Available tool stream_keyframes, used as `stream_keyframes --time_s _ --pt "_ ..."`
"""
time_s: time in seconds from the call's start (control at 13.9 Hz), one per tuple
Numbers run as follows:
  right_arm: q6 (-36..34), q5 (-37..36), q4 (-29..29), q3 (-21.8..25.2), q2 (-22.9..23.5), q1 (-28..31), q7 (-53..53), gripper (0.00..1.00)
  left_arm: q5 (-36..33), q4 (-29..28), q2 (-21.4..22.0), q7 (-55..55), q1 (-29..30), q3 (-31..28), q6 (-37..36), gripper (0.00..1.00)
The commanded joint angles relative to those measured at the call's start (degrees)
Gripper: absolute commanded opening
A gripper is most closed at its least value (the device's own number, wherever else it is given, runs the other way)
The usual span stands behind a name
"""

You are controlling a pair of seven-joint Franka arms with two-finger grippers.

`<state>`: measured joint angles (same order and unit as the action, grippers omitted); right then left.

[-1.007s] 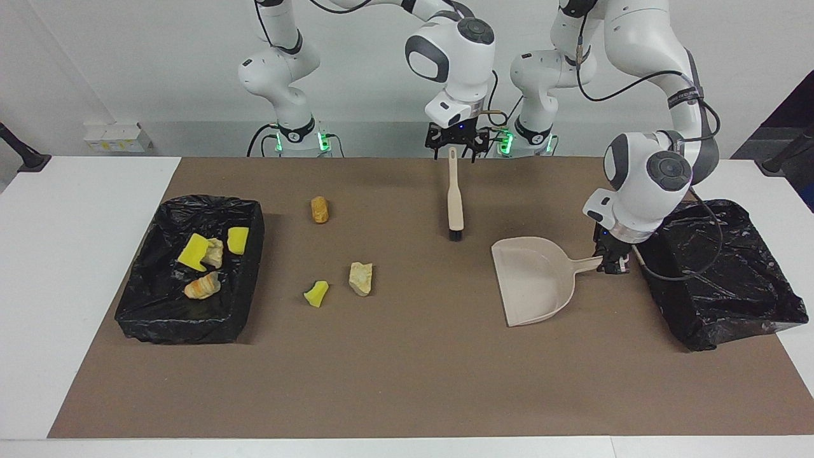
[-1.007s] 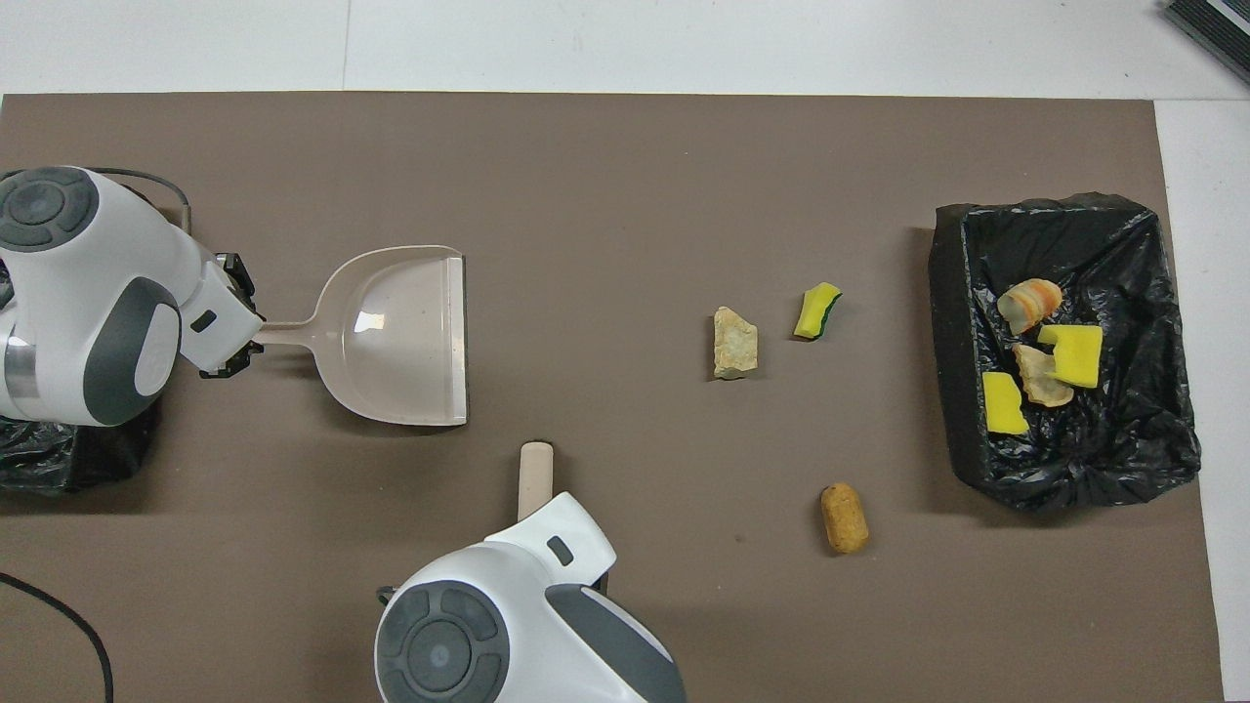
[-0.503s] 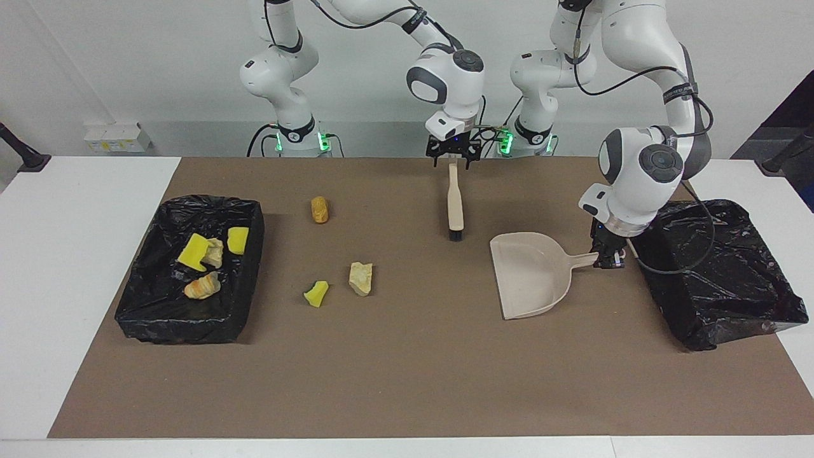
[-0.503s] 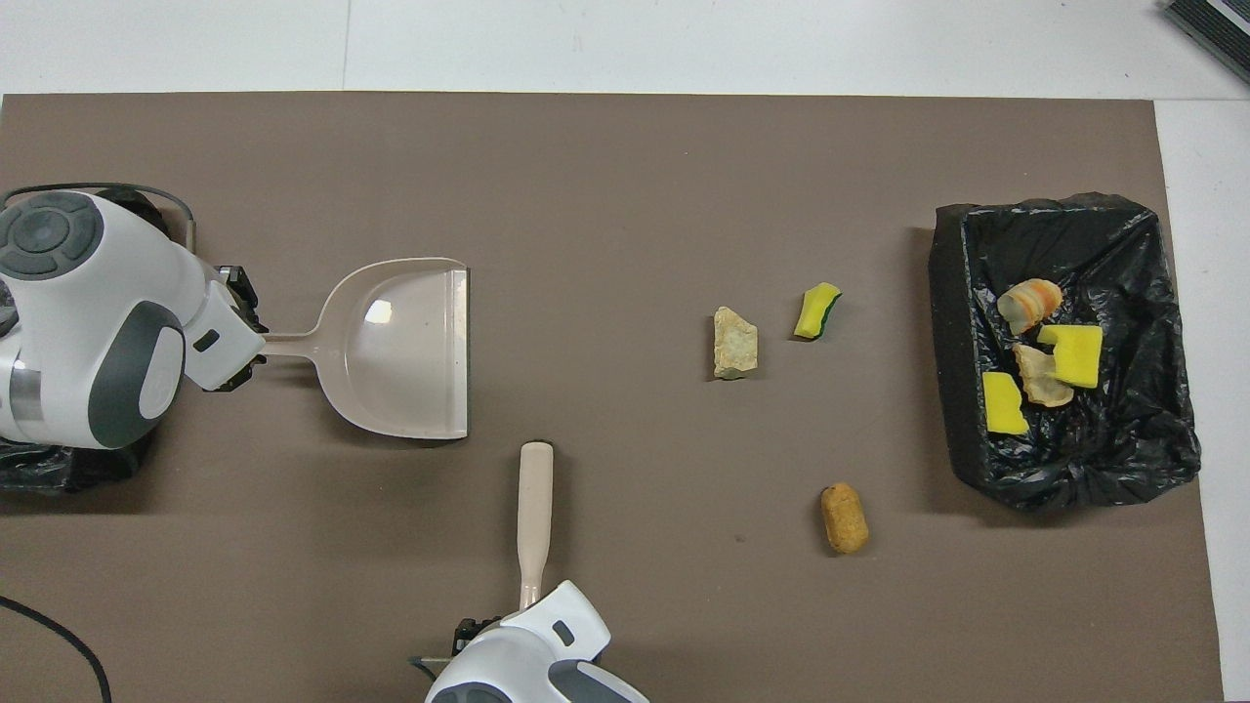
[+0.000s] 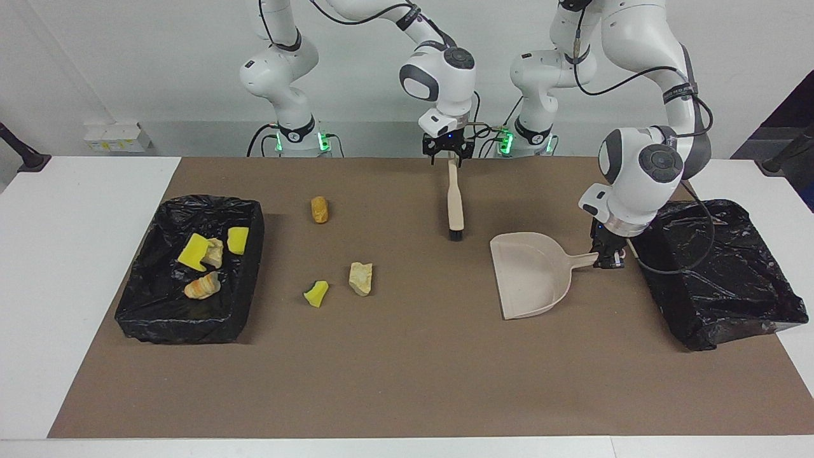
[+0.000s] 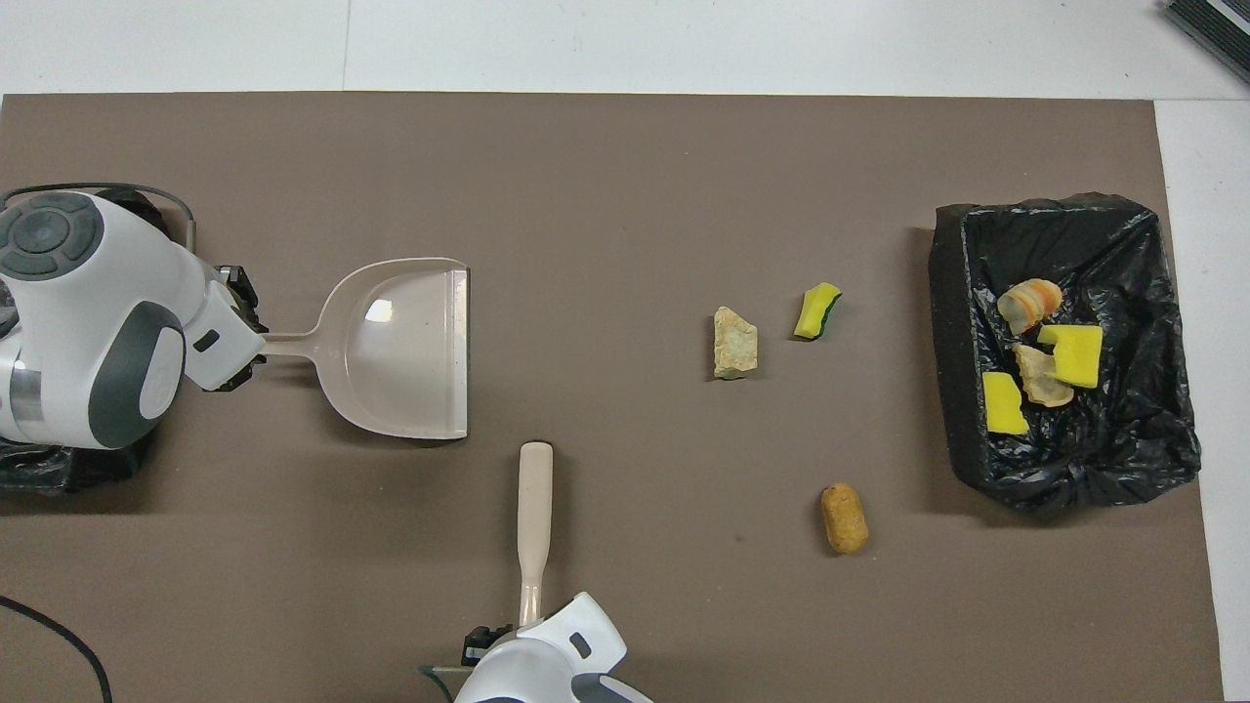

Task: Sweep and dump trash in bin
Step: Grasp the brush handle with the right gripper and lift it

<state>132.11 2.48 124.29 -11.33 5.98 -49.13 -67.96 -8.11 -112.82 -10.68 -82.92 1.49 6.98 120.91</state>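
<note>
Three trash scraps lie on the brown mat: an orange-brown piece (image 5: 319,209), a yellow sponge wedge (image 5: 316,294) and a pale beige lump (image 5: 360,278). Several more scraps lie in the black-lined bin (image 5: 191,321) at the right arm's end. The beige brush (image 5: 454,197) lies flat on the mat. My right gripper (image 5: 448,154) is open just above its handle end, not holding it. My left gripper (image 5: 607,257) is shut on the handle of the beige dustpan (image 5: 531,277), which rests on the mat with its mouth toward the scraps.
A second black-lined bin (image 5: 731,286) stands at the left arm's end, right beside the left gripper. The mat's edge (image 5: 381,426) farthest from the robots meets white table. The brush lies between the dustpan and the loose scraps, nearer to the robots.
The right gripper has pulled back toward the robots, leaving the brush where it lay. The left gripper shifted the dustpan slightly, then stayed still.
</note>
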Motion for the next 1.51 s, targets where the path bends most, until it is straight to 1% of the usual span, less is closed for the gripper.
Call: stream_keyframes --time_s 0.0,0.14,0.36,0.43,0.58,0.72,0.79,0.86,1.01,1.08,1.22,1.37,1.44 --pt "3.7 2.9 1.7 0.3 0.0 0.0 1.6 0.78 -1.5 -2.3 1.7 -0.8 -0.3 -0.2 1.3 0.0" --pt "3.9 3.3 1.7 0.2 0.2 0.1 1.9 0.73 -1.5 -2.3 1.8 -0.8 -0.3 -0.2 1.3 0.0" --pt "5.4 4.8 2.0 0.3 0.3 0.3 4.1 0.72 -1.5 -2.3 1.8 -0.8 -0.3 -0.2 1.3 0.0" --pt "5.4 5.9 2.0 0.3 0.3 0.3 4.2 0.69 -1.5 -2.3 1.8 -0.8 -0.3 -0.2 1.3 0.0" --pt "5.7 6.0 2.0 0.3 0.3 0.3 4.2 0.56 -1.5 -2.3 1.8 -0.8 -0.2 -0.2 1.3 0.0" --pt "5.7 6.4 2.4 0.3 0.3 0.6 5.1 0.31 -1.4 -2.3 1.8 -0.8 0.0 -0.2 1.3 0.0" --pt "5.7 6.3 2.7 0.3 0.3 0.8 5.5 0.23 -1.4 -2.3 1.8 -0.8 0.0 -0.2 1.3 0.0" --pt "5.8 6.4 2.8 0.3 0.3 0.9 5.5 0.2 -1.4 -2.3 1.8 -0.8 0.0 -0.2 1.3 0.0" --pt "6.3 6.4 2.5 0.3 0.5 1.0 5.5 0.05 -1.4 -2.3 1.7 -0.7 0.1 -0.2 1.3 0.0" --pt "6.8 6.3 2.4 0.4 0.8 1.0 5.8 0.0 -1.4 -2.2 1.7 -0.5 0.2 -0.2 1.4 0.0" --pt "6.5 6.0 2.1 0.7 1.0 1.9 6.3 0.0 -1.3 -1.5 1.4 -0.1 0.0 -0.2 1.3 0.0" --pt "5.0 5.1 2.1 0.8 -0.7 5.0 6.8 0.0 -1.2 -0.7 1.2 0.2 -0.6 -0.2 0.8 0.0" --pt "2.7 4.7 2.0 0.8 -2.0 6.6 8.1 0.0 -1.2 -0.6 1.5 1.3 -0.7 0.1 0.6 0.0"
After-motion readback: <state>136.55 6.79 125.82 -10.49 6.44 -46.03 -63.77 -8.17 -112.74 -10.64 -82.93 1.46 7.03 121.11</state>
